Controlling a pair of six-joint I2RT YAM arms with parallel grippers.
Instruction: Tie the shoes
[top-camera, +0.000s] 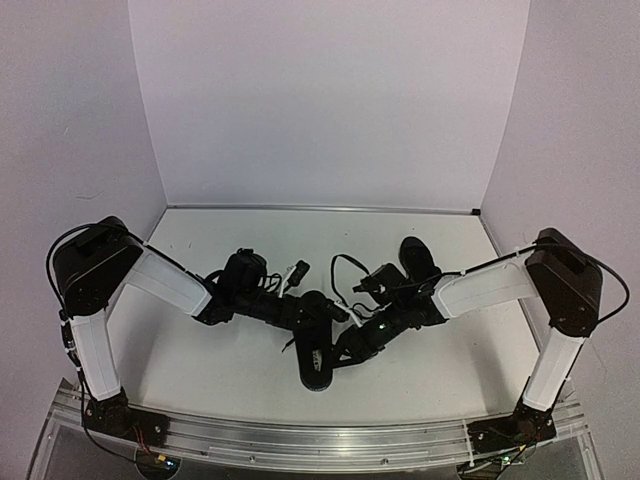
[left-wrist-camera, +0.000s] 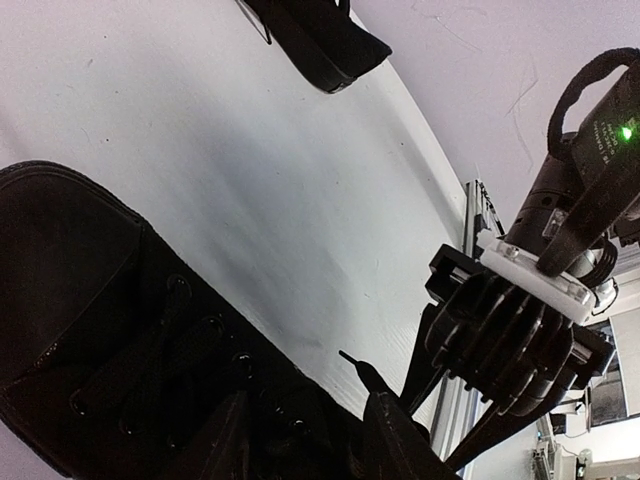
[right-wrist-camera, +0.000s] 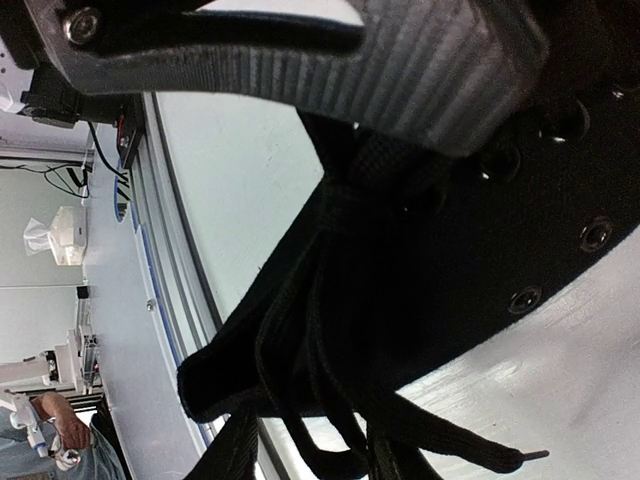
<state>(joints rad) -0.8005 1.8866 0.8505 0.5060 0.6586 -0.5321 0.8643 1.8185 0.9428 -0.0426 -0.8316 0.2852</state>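
One black shoe (top-camera: 314, 365) lies near the front middle of the table, and both grippers meet over it. My left gripper (top-camera: 322, 312) is open, its fingers (left-wrist-camera: 232, 435) astride the shoe's eyelet rows (left-wrist-camera: 90, 300). A thin lace tip (left-wrist-camera: 352, 360) sticks out beside its right finger. My right gripper (top-camera: 350, 345) is open at the shoe's mouth (right-wrist-camera: 500, 230). Loose black laces (right-wrist-camera: 330, 330) hang between its fingers, and one lace end (right-wrist-camera: 480, 450) lies on the table. The second shoe (top-camera: 417, 257) lies apart at the back right, and it also shows in the left wrist view (left-wrist-camera: 320, 35).
An aluminium rail (top-camera: 320, 435) runs along the near table edge. White walls (top-camera: 330, 100) close the back and sides. The right arm's wrist (left-wrist-camera: 520, 330) is close to my left fingers. The left gripper's ribbed finger (right-wrist-camera: 400, 70) fills the top of the right wrist view.
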